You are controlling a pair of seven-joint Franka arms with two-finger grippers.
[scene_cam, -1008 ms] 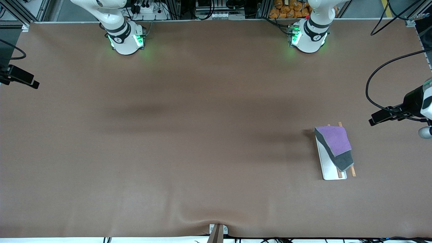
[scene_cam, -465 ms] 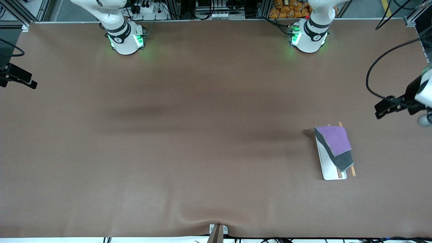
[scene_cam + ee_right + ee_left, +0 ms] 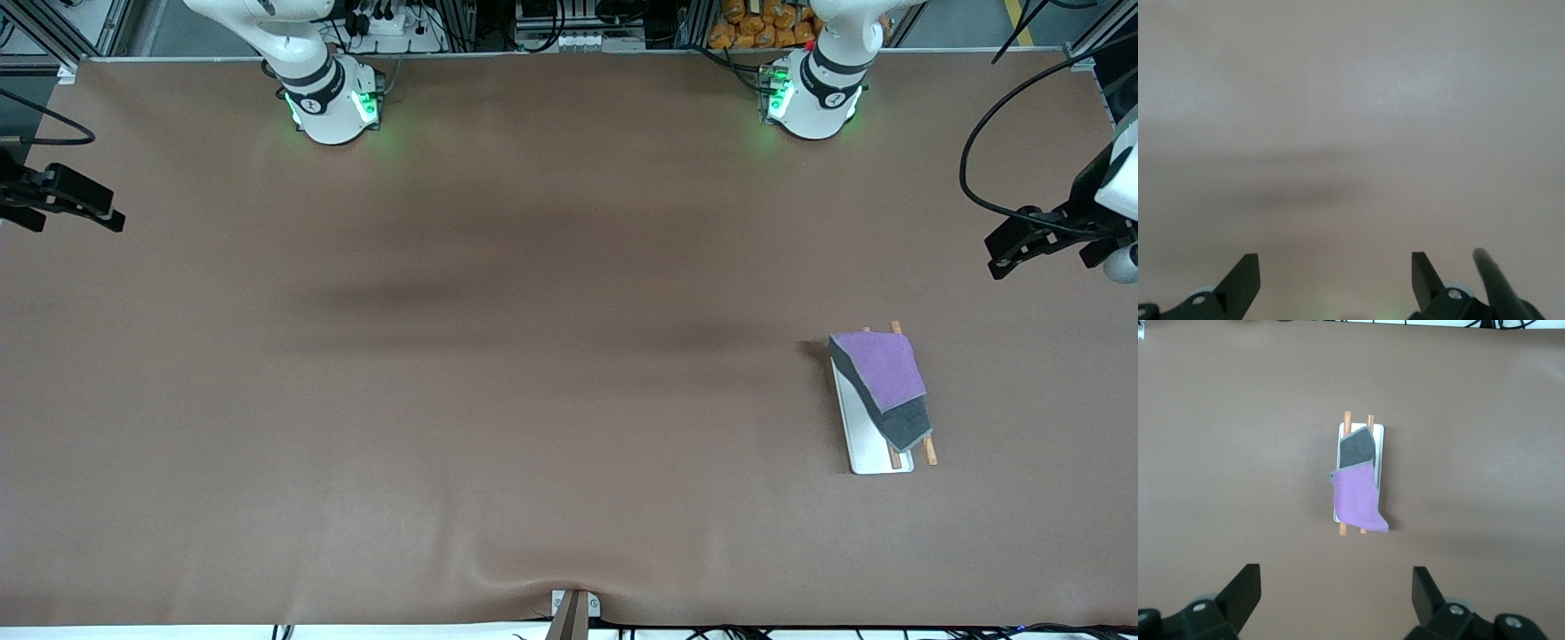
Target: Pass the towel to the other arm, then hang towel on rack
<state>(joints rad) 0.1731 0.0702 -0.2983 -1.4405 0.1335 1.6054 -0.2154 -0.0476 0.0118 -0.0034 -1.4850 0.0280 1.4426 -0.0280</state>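
Both black two-finger grippers hang in the air with their fingers spread wide and nothing between them. Seen from the front camera, the left gripper (image 3: 1036, 236) sits at about three o'clock of the table, over bare brown cloth at the left arm's end; against the earlier frames it has drifted upward in that view, away from the rack and toward the bases' edge. Its wrist camera shows the two dark fingertips (image 3: 1245, 587) far apart, with the rack well clear of them. The right gripper (image 3: 76, 200) sits at about nine o'clock, over the right arm's end of the brown table covering (image 3: 498, 373); it has edged a little inward from the border since a second ago. Its wrist view (image 3: 1335, 273) shows only plain brown surface between the parted fingers.

The small soft towel (image 3: 880, 378), purple on one face and dark grey on the other, is draped over the little rack (image 3: 862, 440), which has a flat white rectangular base and two thin parallel wooden rods. The grey part hangs at the end nearer the front camera, the purple at the farther end. Rack and towel lie at roughly four o'clock from the table's centre, toward the left arm's end, and neither has shifted across the three front frames.
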